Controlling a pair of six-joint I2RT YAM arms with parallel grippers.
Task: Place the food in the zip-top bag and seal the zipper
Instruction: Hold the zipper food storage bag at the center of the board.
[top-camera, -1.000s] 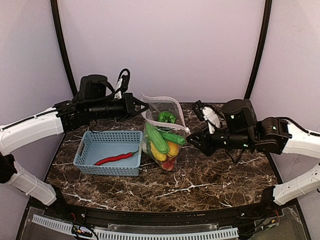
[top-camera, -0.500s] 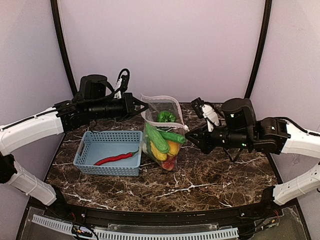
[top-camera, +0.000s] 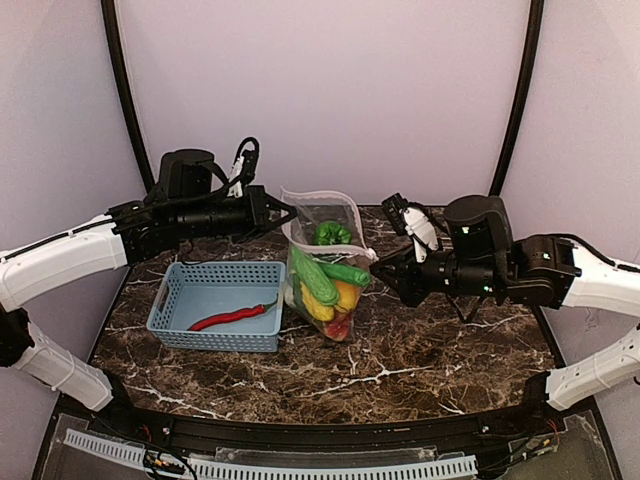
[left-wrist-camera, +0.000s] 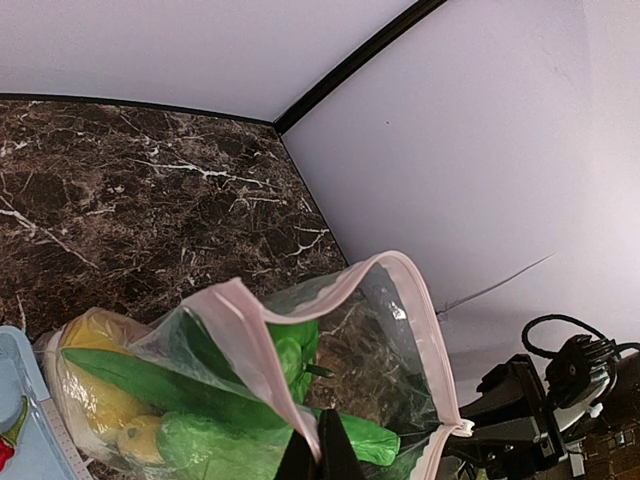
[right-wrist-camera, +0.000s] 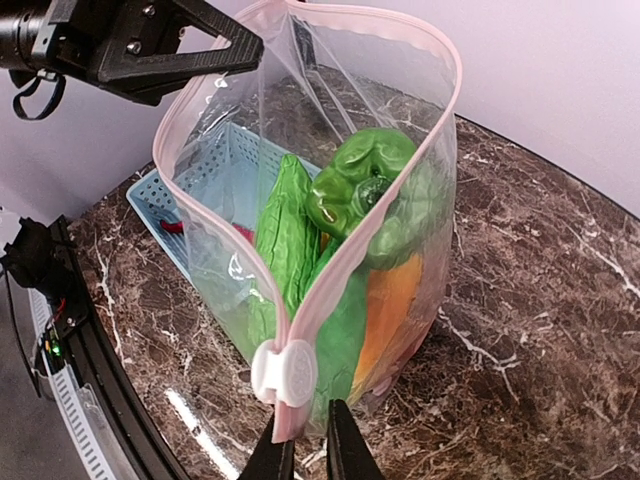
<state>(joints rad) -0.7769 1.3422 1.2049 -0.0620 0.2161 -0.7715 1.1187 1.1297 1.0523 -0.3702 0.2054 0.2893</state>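
Observation:
The zip-top bag (top-camera: 336, 216) stands upright at the table's middle, its mouth wide open. Inside is food: a green pepper (right-wrist-camera: 362, 172), cucumbers (right-wrist-camera: 284, 232), an orange piece (right-wrist-camera: 396, 300) and yellow corn (left-wrist-camera: 88, 400). My left gripper (top-camera: 290, 213) is shut on the bag's pink rim (left-wrist-camera: 262, 342) at the far left side. The pink zipper (right-wrist-camera: 346, 254) ends in a white slider (right-wrist-camera: 285, 373) at the near right corner. Just below it my right gripper (right-wrist-camera: 305, 442) has its fingers a narrow gap apart, and the strip's end lies against the left finger. A red chili (top-camera: 232, 317) lies in the basket.
The light blue lattice basket (top-camera: 198, 294) sits left of the bag, close against it. The dark marble table (top-camera: 440, 350) runs to a black front edge. Purple walls and black corner posts close in the back and sides.
The right gripper has edged a little toward the bag's near corner and its fingers have narrowed. The left gripper and the bag have stayed put.

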